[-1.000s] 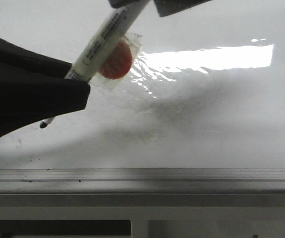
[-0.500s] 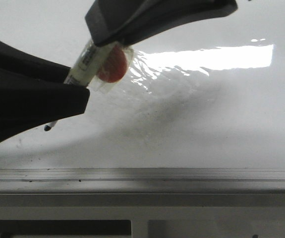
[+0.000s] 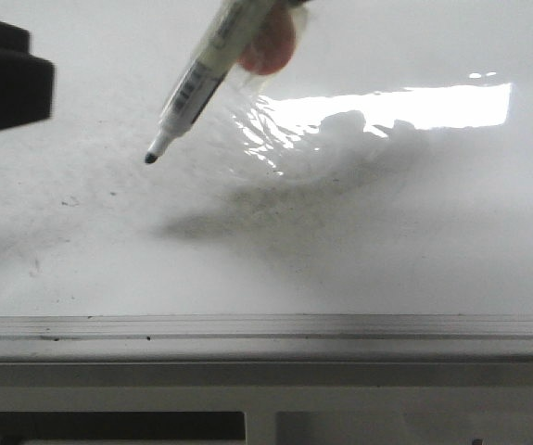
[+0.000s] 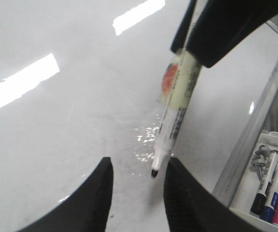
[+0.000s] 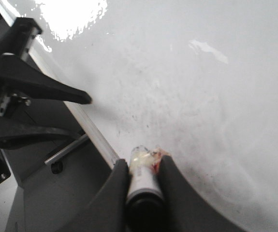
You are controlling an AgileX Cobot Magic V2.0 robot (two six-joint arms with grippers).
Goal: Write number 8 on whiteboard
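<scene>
The whiteboard (image 3: 387,241) is glossy white with faint grey smudges and a grey metal frame edge (image 3: 266,329). No number 8 shows on it. My right gripper (image 5: 143,164) is shut on the upper end of a white marker (image 3: 201,79) with an orange patch (image 3: 268,46) taped to it. The marker slants down to the left, and its black tip (image 3: 150,158) hangs above the board, apart from its shadow. My left gripper (image 4: 139,164) is open and empty. In the left wrist view the marker tip (image 4: 154,172) is in line with the gap between the fingers.
A white tray (image 4: 252,205) with several spare markers, among them black, blue and pink ones, sits beyond the board's frame beside the left arm. The left gripper's body (image 3: 2,83) sits at the upper left over the board. Wrinkled film glints near the marker (image 3: 266,139).
The left gripper has drawn back to the upper left and no longer covers the marker. The right gripper has carried the marker up and right.
</scene>
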